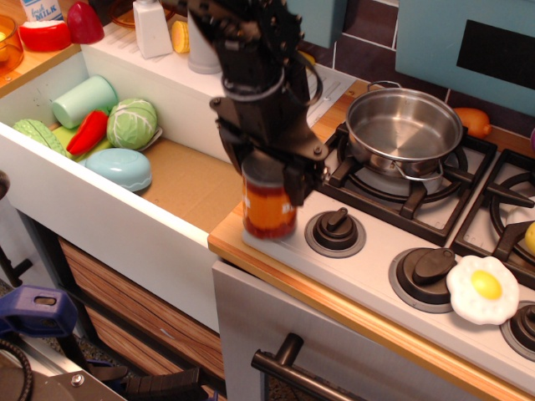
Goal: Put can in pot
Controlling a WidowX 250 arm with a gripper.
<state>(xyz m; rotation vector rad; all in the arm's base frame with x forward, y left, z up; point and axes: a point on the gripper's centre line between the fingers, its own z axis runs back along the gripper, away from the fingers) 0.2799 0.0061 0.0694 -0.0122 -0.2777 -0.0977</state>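
The end effector (266, 180) straddles the top of the can (269, 209), its two dark prongs down either side of the grey lid, apparently pinching it, though whether the grip is firm cannot be told. The can stands upright at the front left corner of the stove, just beside the drop into the sink (the label shows orange below the prongs).

The step in hand looks like securing and lifting. Done well, it means squeezing squarely on the can's sides, then rising straight up until the base clears the pot's rim before any sideways travel.

The pot (404, 127) sits on the burner grate at about 2 o'clock from the can, open and empty. Between them lie the grate's raised bars and a black knob (334, 225) at 3 o'clock, touching neither. A low carry could knock the rim or the near loop handle.

At 9 to 10 o'clock, in the sink, lie a cabbage (132, 122), a red pepper (87, 132) and a mint cup (84, 100), close together. A fried egg (482, 288) rests at 4 o'clock, out of the path.
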